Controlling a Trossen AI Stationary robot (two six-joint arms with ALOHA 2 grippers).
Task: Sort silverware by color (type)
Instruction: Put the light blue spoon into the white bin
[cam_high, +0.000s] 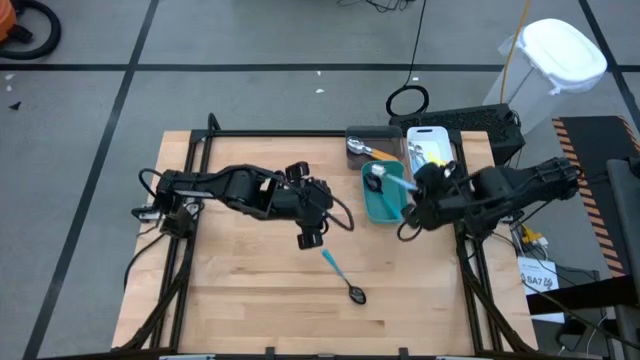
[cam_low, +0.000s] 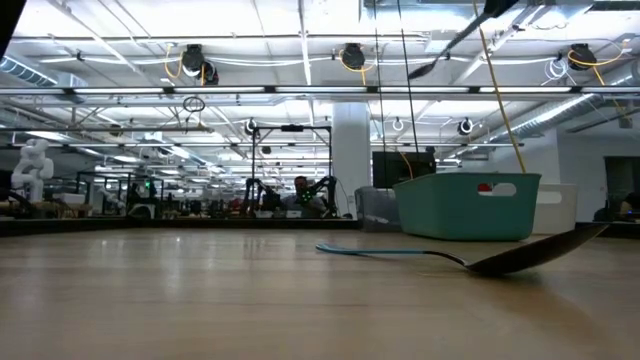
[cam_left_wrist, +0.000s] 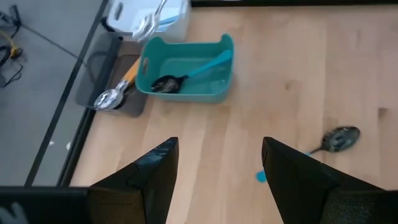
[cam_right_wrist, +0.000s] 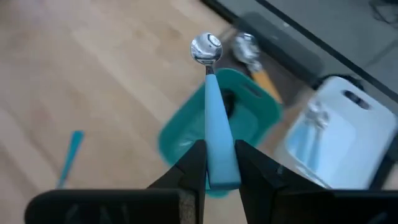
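My right gripper (cam_right_wrist: 214, 163) is shut on a light-blue-handled spoon with a silver bowl (cam_right_wrist: 206, 48), above the teal bin (cam_high: 383, 200). In that bin lies another blue-handled spoon with a dark bowl (cam_left_wrist: 186, 74), its handle leaning on the bin's wall. A third blue-handled spoon (cam_high: 342, 277) lies flat on the table near the middle; in the low view this spoon (cam_low: 470, 258) rests on its bowl. My left gripper (cam_left_wrist: 217, 177) hangs open above the table, just left of that spoon, with nothing between its fingers. My right gripper pinches the spoon's light-blue handle (cam_right_wrist: 216, 140) between its two fingers, near the handle's free end. The fingers lie along the handle, and the spoon sticks out ahead of them, bowl foremost. The spoon is lifted clear, over the teal bin.
A gray bin (cam_high: 372, 146) with orange-handled silverware and a white bin (cam_high: 430, 148) with utensils stand at the table's far right, behind the teal bin. Bare wood lies to the left and toward the near edge.
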